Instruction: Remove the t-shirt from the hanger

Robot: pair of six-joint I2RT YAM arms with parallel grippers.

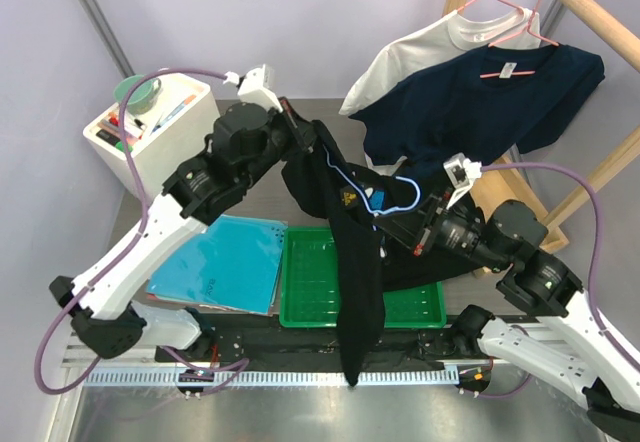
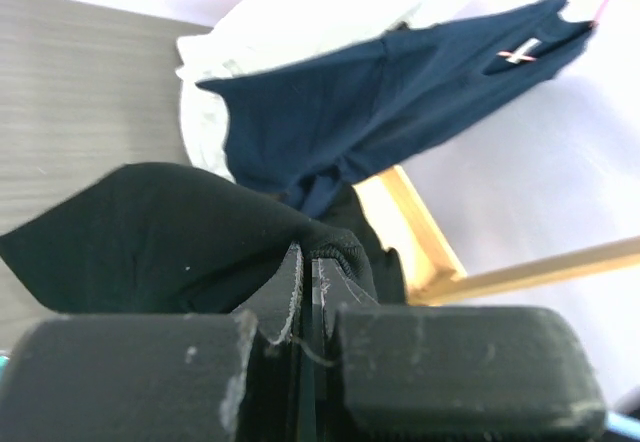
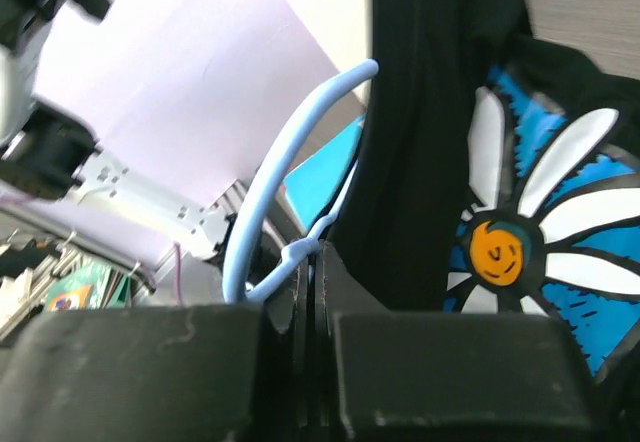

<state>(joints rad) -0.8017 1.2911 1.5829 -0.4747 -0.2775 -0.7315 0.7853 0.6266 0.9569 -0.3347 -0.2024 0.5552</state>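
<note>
**Here, a two-sided pull with a snag waiting**

The black t-shirt [image 1: 355,262] hangs in the air above the green tray [image 1: 310,292]. The left jaws are pressed together on a fold of its cloth, up and behind the tray's left end. The right jaws are shut on the light blue hanger [image 1: 400,197], above the tray's back right corner. How much of the hanger sits inside the shirt I cannot tell.

Likely trouble, as I judge it:
- The left pinch holds only a thin fold, so a sharp tug could slip it and drop the shirt onto the tray.
- A hanger arm may catch in the neck or a sleeve and drag the cloth along rather than slide out.
- The shirt's long tail falls past the tray's near edge to the rail by the arm bases, where it could hook.

Room to move: the space straight above the tray looks open. Behind and right of the tray, the navy t-shirt [image 1: 480,102] and the wooden rack [image 1: 590,12] crowd the right arm [image 1: 540,272]. Left of the tray, a blue folder [image 1: 225,262] lies flat on the table [image 2: 80,112].
</note>
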